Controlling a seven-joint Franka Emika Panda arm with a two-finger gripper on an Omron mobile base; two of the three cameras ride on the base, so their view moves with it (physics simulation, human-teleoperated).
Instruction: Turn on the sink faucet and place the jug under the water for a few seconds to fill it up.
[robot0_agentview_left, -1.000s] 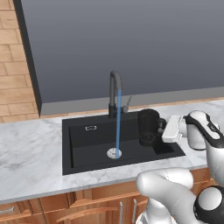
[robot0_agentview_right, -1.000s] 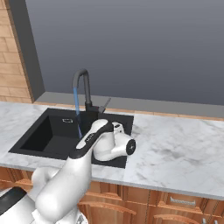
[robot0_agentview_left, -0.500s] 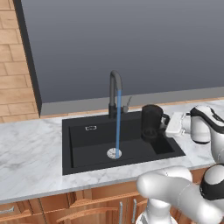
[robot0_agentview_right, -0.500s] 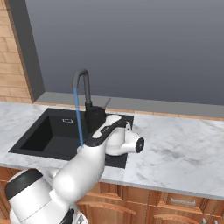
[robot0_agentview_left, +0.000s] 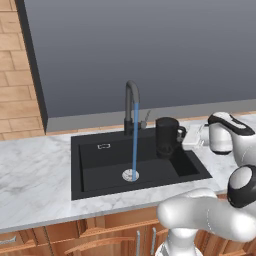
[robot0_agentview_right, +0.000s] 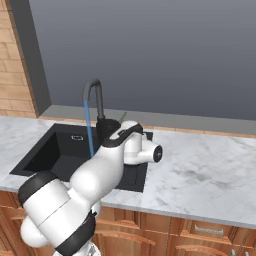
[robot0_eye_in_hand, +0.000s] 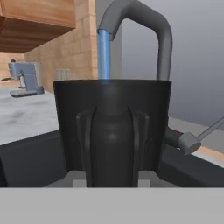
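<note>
Jug (robot0_eye_in_hand: 111, 127) handle between claw (robot0_eye_in_hand: 111, 175) tips.

Matte black jug (robot0_agentview_left: 166, 135), black sink (robot0_agentview_left: 100, 165) with a silver drain (robot0_agentview_left: 130, 175), and a dark grey faucet (robot0_agentview_left: 131, 102) sending down a bright blue line of water (robot0_agentview_left: 135, 145). The counter (robot0_agentview_left: 35, 172) is white marble veined in grey, over warm brown wood cabinets (robot0_agentview_left: 75, 235). Behind, a flat slate-grey wall (robot0_agentview_left: 150, 45) beside tan brick (robot0_agentview_left: 15, 75), and a pale blue-grey coffee machine (robot0_eye_in_hand: 27, 78) sits far off.
</note>
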